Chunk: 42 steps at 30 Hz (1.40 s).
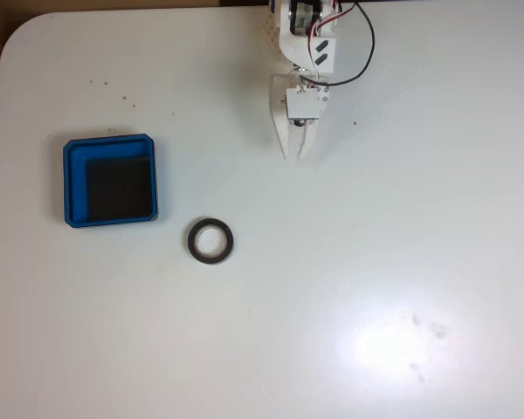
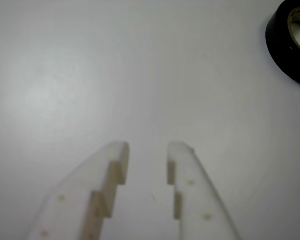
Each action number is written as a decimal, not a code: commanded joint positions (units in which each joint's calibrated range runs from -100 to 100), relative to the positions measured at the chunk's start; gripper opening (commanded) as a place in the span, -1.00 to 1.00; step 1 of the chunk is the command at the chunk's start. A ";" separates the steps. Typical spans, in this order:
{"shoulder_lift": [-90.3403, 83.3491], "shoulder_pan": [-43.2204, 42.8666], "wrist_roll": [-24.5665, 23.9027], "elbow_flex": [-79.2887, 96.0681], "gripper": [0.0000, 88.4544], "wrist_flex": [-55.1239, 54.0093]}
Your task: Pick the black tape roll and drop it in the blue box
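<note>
In the fixed view the white pincer (image 1: pixel 295 154) hangs over the white table (image 1: pixel 402 218), slightly parted, holding nothing. The black tape roll (image 1: pixel 211 241) lies flat, below and left of it, just right of the blue box (image 1: pixel 72 183), not touching.

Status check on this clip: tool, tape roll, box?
Tool open, empty, above table. Black tape roll flat on table, beside blue box, untouched. Path clear.

light: bright, even | glare: table (image 1: pixel 393 349) lower right | blur: claw (image 2: pixel 147 150) soft, close
</note>
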 commanded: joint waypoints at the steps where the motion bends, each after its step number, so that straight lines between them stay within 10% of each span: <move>1: -0.21 4.18 -0.14 0.27 -0.97 -0.57; 13: -0.21 17.37 -0.14 0.27 -0.97 -0.57; 42: 28.63 16.49 0.21 -26.51 -0.96 -1.47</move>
